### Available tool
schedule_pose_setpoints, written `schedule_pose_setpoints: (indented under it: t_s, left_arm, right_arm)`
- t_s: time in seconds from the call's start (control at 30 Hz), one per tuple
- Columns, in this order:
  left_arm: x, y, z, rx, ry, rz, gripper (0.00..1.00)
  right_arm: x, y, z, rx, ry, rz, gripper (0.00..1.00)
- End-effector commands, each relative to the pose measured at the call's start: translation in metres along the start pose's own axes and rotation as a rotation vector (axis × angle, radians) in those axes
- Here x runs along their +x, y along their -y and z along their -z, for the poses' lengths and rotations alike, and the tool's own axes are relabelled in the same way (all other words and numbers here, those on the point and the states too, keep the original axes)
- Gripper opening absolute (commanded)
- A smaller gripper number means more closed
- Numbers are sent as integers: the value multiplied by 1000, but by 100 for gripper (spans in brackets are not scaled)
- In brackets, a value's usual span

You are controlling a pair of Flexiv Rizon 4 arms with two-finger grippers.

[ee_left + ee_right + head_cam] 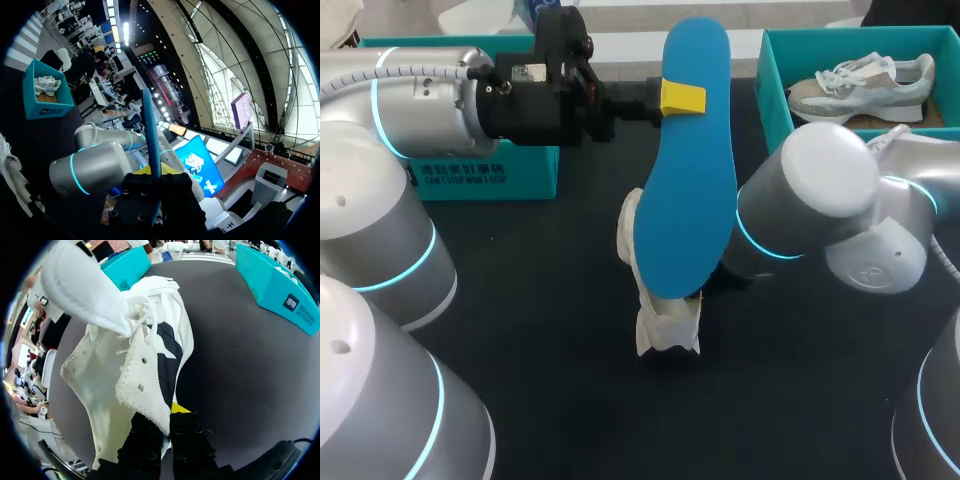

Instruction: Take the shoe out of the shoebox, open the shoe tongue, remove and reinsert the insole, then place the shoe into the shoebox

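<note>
Jaws of the left gripper [682, 98] are pinched on the blue insole [685, 190], held over the white shoe [665, 322] on the table [540, 300], whose side is clamped by the right gripper [162, 420]. Removal is judged done; reinsertion needs the insole's end steered into the opening.

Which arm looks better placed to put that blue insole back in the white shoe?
Left: the left gripper holds the insole above the shoe; the right gripper is clamped on the shoe.
</note>
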State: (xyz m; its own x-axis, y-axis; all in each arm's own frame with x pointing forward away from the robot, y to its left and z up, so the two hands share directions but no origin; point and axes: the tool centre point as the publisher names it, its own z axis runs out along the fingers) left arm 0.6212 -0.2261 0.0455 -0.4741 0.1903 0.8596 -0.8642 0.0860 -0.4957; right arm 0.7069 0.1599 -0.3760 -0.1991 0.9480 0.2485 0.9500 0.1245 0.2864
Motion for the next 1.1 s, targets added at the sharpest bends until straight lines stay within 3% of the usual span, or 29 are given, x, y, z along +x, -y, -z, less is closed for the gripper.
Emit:
schedule_pose_setpoints:
  t_s: [0.03, 0.13, 0.17, 0.2, 0.23, 0.27, 0.4, 0.7, 1.0, 1.1]
  left_arm:
    - [-1, 0, -1, -1, 1, 0, 0]
    - [-1, 0, -1, -1, 1, 0, 0]
    - [-1, 0, -1, -1, 1, 0, 0]
    - [-1, 0, -1, -1, 1, 0, 0]
    - [-1, 0, -1, -1, 1, 0, 0]
    - [-1, 0, -1, -1, 1, 0, 0]
    - [-1, 0, -1, -1, 1, 0, 0]
    - [-1, 0, -1, -1, 1, 0, 0]
    - [-1, 0, -1, -1, 1, 0, 0]
    - [-1, 0, -1, -1, 1, 0, 0]
  right_arm:
    - [1, 1, -15, 5, -4, -10, 0]
    - [-1, 3, -17, 9, -3, -27, 0]
    - [-1, 3, -17, 9, -3, -29, 12]
    - [-1, 3, -17, 9, -3, -29, 12]
    - [0, 3, -13, 9, -10, -35, 93]
    - [0, 2, -11, 0, -19, -43, 100]
    - [3, -2, 4, -7, -64, -70, 100]
    - [9, -22, 44, -18, -367, -67, 100]
    - [-7, -37, 63, -114, -727, -77, 100]
    - [-10, -38, 66, -116, -762, -83, 100]
